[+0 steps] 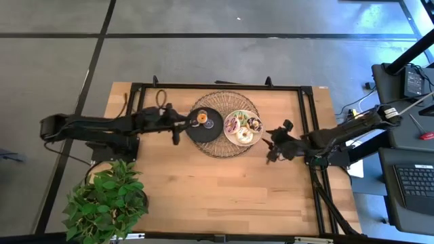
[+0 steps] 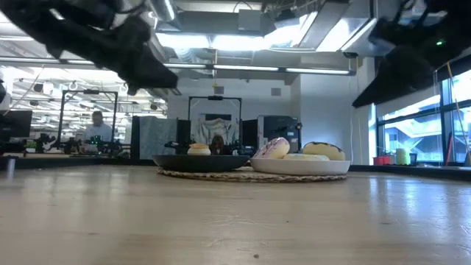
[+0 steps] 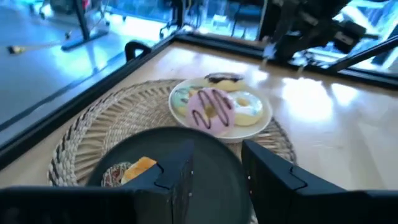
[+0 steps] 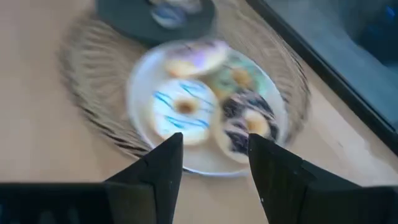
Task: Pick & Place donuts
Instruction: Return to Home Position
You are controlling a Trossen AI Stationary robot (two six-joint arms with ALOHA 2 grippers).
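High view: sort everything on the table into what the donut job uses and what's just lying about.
Job:
four large donuts on the white plate
small donuts on the black plate
left hand and right hand, both open, empty

Lying about:
woven mat under both plates
potted plant at a corner, left arm's side

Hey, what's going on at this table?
Two robot arms are sorting toys. Four large donuts lie on the white plate, and small donuts on the black plate beside it. The left hand hovers open at the black plate, the right hand open near the white plate. Neither holds anything.
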